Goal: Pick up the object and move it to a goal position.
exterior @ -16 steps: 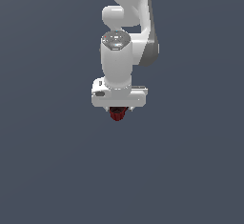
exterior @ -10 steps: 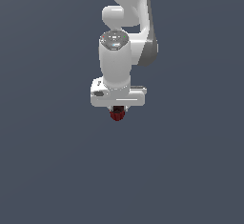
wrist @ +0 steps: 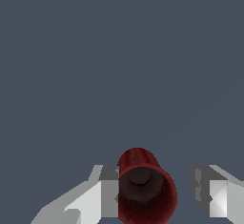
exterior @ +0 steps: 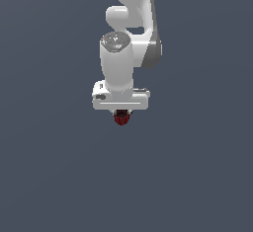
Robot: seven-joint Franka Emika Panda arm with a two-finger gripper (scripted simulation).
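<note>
The small dark red mug (wrist: pixel 145 189) stands with its dark inside facing the wrist camera, between the two white fingers of my gripper (wrist: pixel 154 194). One finger (wrist: pixel 108 192) touches the mug's side. The other finger (wrist: pixel 209 192) stands a small gap away from it, so the jaws are open around the mug. In the exterior view the mug (exterior: pixel 121 119) shows just below the white hand, and my gripper (exterior: pixel 121 113) points straight down over it. The fingers are mostly hidden there, and so is the mug's handle.
Plain dark grey ground fills both views. The white arm (exterior: pixel 131 9) rises from the hand to the top of the exterior view.
Almost none. The hand and the mug under it stay in nearly the same place in the exterior view.
</note>
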